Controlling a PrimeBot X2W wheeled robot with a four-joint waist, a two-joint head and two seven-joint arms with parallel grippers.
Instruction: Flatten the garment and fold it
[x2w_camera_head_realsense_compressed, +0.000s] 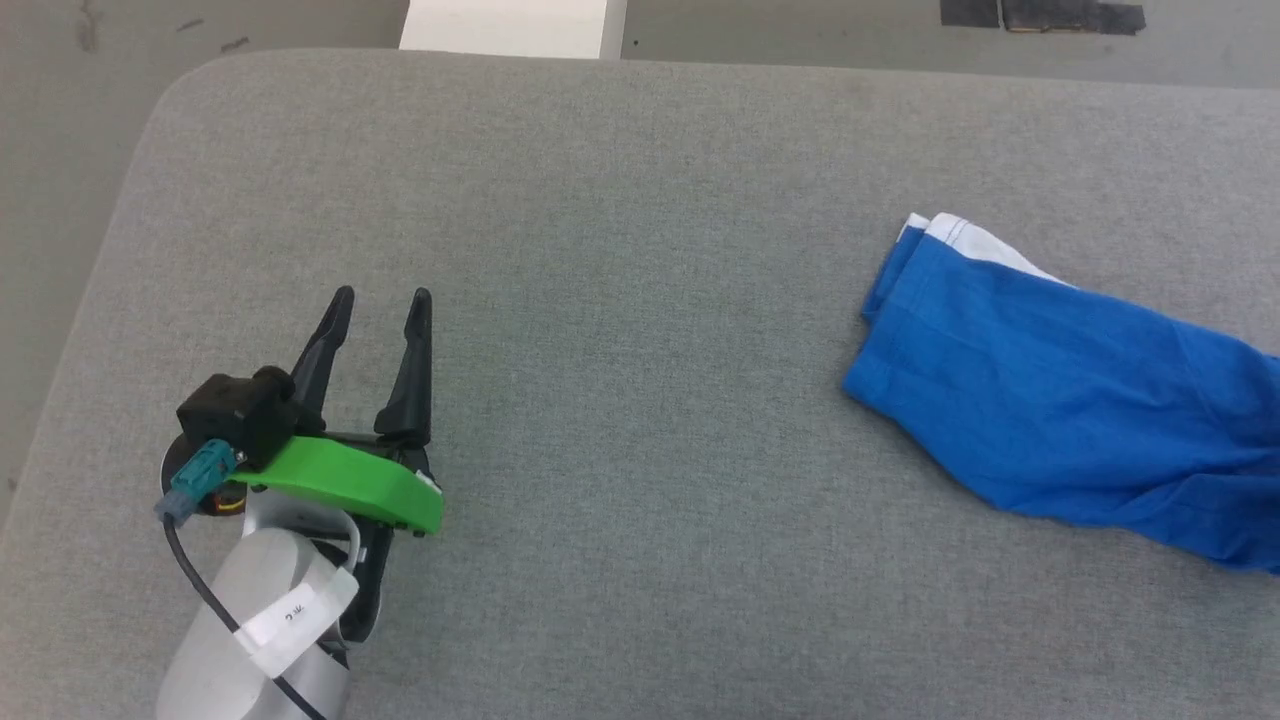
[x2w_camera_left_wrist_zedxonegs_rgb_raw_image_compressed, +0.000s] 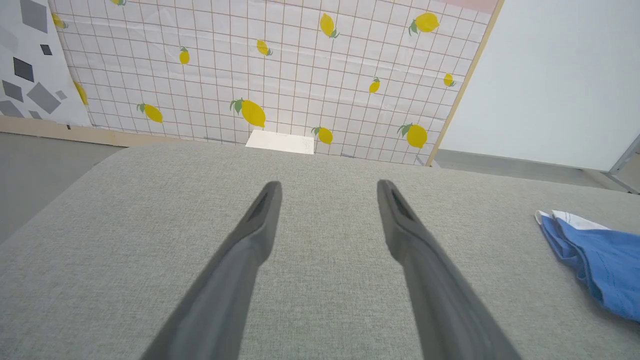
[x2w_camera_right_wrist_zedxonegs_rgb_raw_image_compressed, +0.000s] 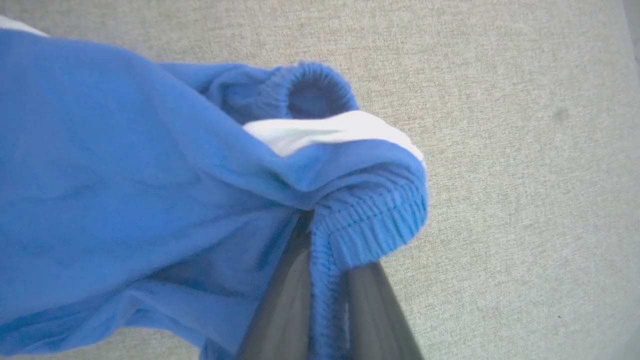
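Shorts (x2w_camera_head_realsense_compressed: 1060, 400): blue, white trim, far right of the grey counter (x2w_camera_head_realsense_compressed: 640, 300).
Left gripper (x2w_camera_head_realsense_compressed: 382, 295): open, empty, near left.
Right gripper (x2w_camera_right_wrist_zedxonegs_rgb_raw_image_compressed: 325, 260): pinching the elastic waistband (x2w_camera_right_wrist_zedxonegs_rgb_raw_image_compressed: 380, 215).
Writing: arm tag (x2w_camera_head_realsense_compressed: 300, 610), unreadable.
Left wrist view: lemon-print wall (x2w_camera_left_wrist_zedxonegs_rgb_raw_image_compressed: 250, 112) beyond the counter.

It is looking like a staged test lab. A lemon-print backdrop (x2w_camera_left_wrist_zedxonegs_rgb_raw_image_compressed: 300, 60) is standing behind a grey padded counter (x2w_camera_head_realsense_compressed: 640, 300).
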